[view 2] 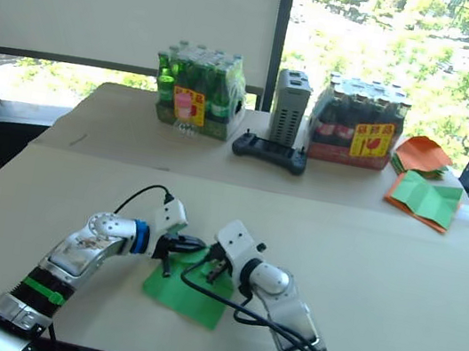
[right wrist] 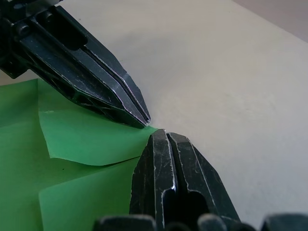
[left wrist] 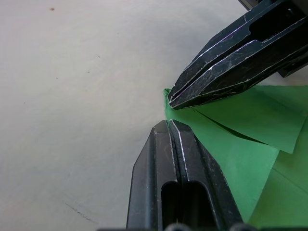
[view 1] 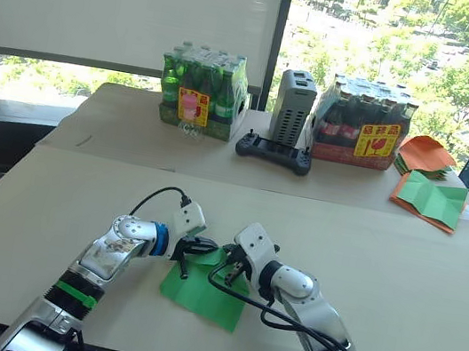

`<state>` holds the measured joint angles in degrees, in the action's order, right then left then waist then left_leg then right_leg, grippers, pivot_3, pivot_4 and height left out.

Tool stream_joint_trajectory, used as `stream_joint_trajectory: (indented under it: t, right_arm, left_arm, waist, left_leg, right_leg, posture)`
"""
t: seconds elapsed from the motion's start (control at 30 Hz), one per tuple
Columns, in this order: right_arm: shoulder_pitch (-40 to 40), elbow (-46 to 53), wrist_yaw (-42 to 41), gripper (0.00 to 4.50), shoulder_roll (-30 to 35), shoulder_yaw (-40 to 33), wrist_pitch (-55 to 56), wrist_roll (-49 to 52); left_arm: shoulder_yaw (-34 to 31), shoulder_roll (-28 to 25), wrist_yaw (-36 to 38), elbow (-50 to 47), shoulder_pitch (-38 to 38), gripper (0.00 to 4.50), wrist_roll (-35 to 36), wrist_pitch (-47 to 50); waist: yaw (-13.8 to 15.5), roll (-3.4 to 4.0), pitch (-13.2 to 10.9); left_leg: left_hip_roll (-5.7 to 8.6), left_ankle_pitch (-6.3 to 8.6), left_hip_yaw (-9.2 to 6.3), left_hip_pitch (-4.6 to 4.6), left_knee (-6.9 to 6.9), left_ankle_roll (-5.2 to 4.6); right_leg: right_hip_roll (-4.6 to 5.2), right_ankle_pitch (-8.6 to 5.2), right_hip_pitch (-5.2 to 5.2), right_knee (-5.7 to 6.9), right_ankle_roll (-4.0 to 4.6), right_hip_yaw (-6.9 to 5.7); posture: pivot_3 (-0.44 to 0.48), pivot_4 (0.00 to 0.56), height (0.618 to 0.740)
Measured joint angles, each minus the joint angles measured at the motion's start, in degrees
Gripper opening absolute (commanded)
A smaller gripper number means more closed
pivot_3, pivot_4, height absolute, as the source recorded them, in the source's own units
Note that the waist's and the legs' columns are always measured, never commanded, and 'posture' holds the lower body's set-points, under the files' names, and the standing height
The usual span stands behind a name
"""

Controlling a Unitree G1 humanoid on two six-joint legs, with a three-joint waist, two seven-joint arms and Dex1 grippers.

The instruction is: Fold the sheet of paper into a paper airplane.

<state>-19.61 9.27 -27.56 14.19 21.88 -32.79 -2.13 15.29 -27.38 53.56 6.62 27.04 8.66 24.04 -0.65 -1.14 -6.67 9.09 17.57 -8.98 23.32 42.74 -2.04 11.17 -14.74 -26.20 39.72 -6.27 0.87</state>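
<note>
Closing tight, both of them: left gripper (left wrist: 169,126) and right gripper (right wrist: 161,137) pressing shut fingers tip to tip at the far corner of the sheet of paper (view 1: 206,292), with nothing visibly caught between either pair. Pinning that green corner down onto the table (view 1: 401,257), two flaps already folded in toward the point and lifting slightly off the layer beneath. Lying near the front edge of the table, between the two arms. Risking, by judgement, a spring-back of the loose flaps once the pressure goes off, the creases looking soft. Risking also a skewed nose if one tip drags sideways, or a tear at the thin corner. Crowding so closely that tips could knock. Sitting well apart at the back: bottle packs (view 1: 201,93), controller (view 1: 274,152), orange sheets (view 1: 427,155).
</note>
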Motion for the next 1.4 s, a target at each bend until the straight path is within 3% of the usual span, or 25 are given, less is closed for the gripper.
stream_joint_trajectory:
  t: [0.67,1.0,1.4]
  right_arm:
    - [0.11,0.18,-0.54,0.00,-0.04,0.43,-0.05,-0.06]
    - [0.05,0.09,-0.82,0.00,-0.05,0.51,-0.05,-0.06]
    - [-0.29,-0.28,-1.34,0.00,-0.04,0.60,0.01,-0.06]
  left_arm:
    - [-1.17,-6.75,0.45,-8.18,-7.19,0.04,-0.79,-1.24]
    - [-4.38,-11.15,0.65,-16.87,-14.70,0.04,1.05,2.30]
    - [-7.87,-14.63,0.91,-18.67,-18.59,0.04,3.03,2.46]
  waist:
    - [-0.28,0.02,0.03]
    - [-0.27,0.04,0.03]
    - [-0.30,0.05,0.04]
  left_leg:
    - [-0.02,0.01,0.01,-0.15,-0.11,-0.01]
    - [-0.02,0.02,0.03,-0.39,-0.33,-0.02]
    - [-0.05,0.00,0.04,-0.49,-0.52,0.00]
  right_leg:
    - [-0.04,-0.01,-0.01,0.02,0.01,0.06]
    - [-0.04,-0.02,-0.04,-0.02,0.03,0.08]
    - [-0.05,-0.06,-0.03,-0.02,0.09,0.09]
  posture:
    - [0.000,0.150,0.675]
    - [0.000,0.150,0.675]
    - [0.000,0.150,0.675]
